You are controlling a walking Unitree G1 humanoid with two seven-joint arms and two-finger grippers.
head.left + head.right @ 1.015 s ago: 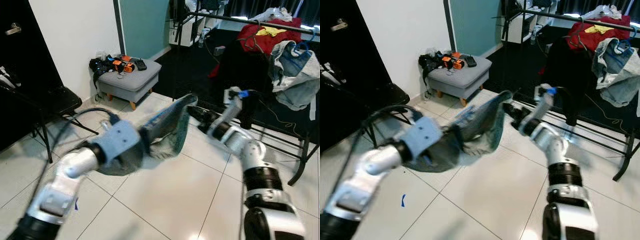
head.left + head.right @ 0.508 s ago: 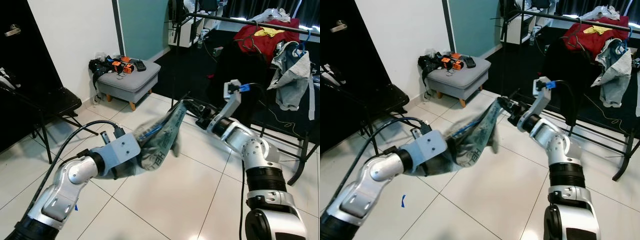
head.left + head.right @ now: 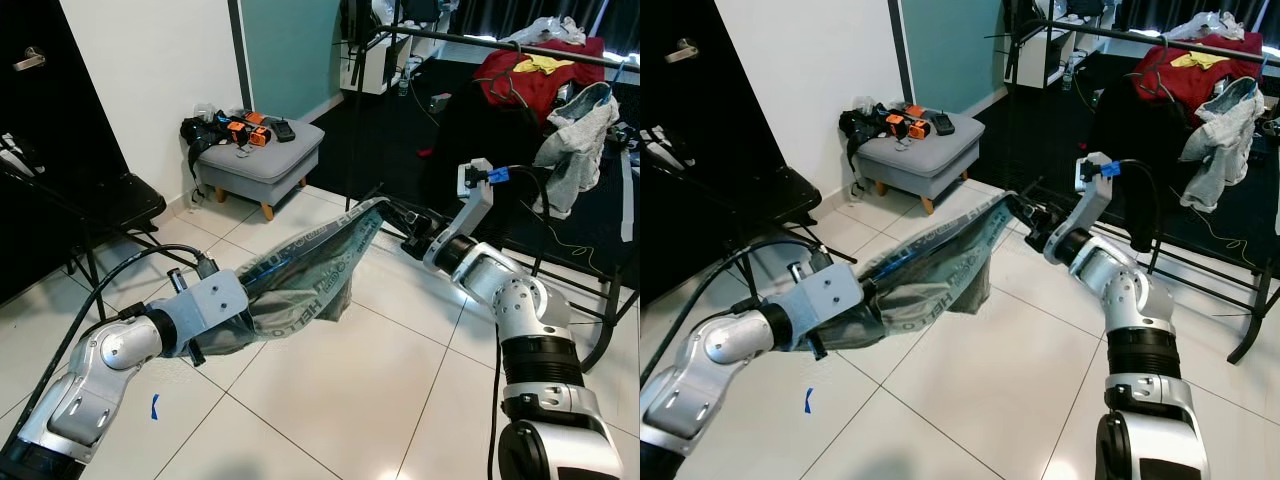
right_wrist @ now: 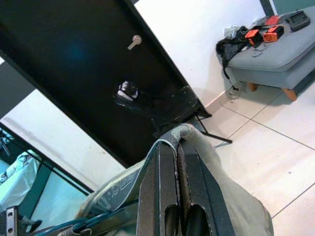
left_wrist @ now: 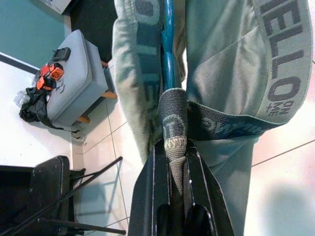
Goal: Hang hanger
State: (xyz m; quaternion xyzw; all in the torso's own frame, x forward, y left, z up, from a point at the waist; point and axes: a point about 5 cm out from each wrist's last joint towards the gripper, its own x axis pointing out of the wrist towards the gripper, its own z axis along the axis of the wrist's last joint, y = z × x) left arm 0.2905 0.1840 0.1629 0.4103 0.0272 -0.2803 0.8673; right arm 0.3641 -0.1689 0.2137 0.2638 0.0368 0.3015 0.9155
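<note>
The left claw [image 5: 173,162] is pinched tight on one end of a grey-green cloth [image 3: 300,280] with a teal hanger [image 5: 168,49] inside it. The cloth stretches in the air above the tile floor [image 3: 330,400]. The right claw [image 4: 178,162] squeezes its far end. Farther back stand a grey stool [image 3: 258,160] and a clothes rack [image 3: 520,45].

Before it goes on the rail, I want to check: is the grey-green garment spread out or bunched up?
Spread out. The garment is pulled taut between the left gripper and the right gripper, both clamped on its band, with some cloth sagging below.
</note>
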